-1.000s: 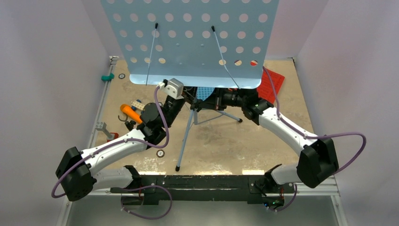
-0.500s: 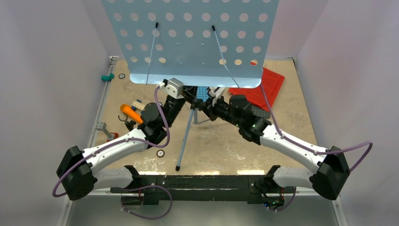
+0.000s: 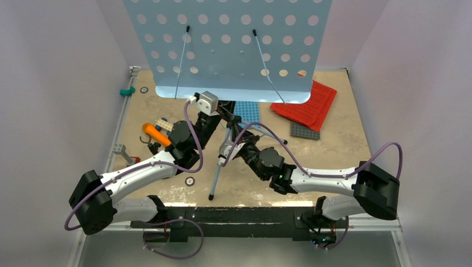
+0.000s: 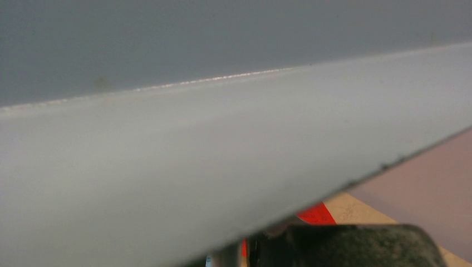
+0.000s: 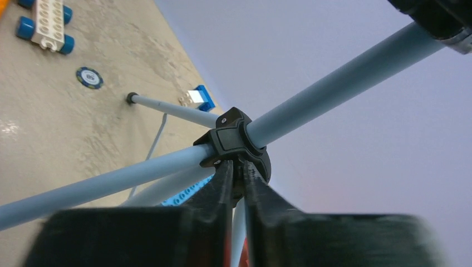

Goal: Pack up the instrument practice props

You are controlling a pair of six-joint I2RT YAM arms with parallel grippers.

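- Music stand (image 3: pixel 228 44) stands upright mid-table; its pale-blue perforated desk fills the top of the overhead view and the grey tripod legs (image 3: pixel 218 169) spread out below it.
- Right gripper (image 5: pixel 238 167): fingers pressed almost together, with only a sliver of gap. The tips are up against the black collar (image 5: pixel 234 139) where the legs meet the pole. Can't tell if they actually pinch anything.
- Left gripper (image 3: pixel 217 117) is tucked under the desk's lower edge, by the pole. Its wrist view is nearly all blurred desk underside, so can't tell whether the fingers are spread or closed.
- Orange microphone (image 3: pixel 155 133) lies on the table left of the left arm, just beside the small wheeled car (image 5: pixel 45 21).
- Red sheet music (image 3: pixel 306 104) lies flat at far right, partly under the desk's corner, with a grey studded plate (image 3: pixel 304 130) just beside it.
- Blue studded plate (image 3: pixel 246 109) lies behind the tripod.
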